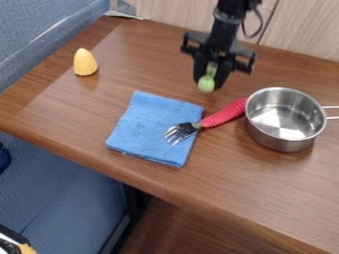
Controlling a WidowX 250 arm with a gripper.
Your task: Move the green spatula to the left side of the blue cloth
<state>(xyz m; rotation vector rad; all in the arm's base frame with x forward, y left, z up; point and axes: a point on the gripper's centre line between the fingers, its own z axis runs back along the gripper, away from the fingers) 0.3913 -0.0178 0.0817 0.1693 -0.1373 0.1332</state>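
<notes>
The black gripper (210, 77) hangs over the back of the table, above and to the right of the blue cloth (142, 119) as the camera sees it. It is shut on the green spatula (206, 83), whose rounded light-green end points down between the fingers; the rest of it is hidden by the gripper. The cloth lies flat, folded into a square, near the middle of the table.
A fork (225, 114) with a red handle rests its tines on the cloth's right part. Right of it stands a steel pot (283, 136), its handle pointing right. A yellow corn-like toy (84, 63) stands at the back left of the wooden table (218, 183).
</notes>
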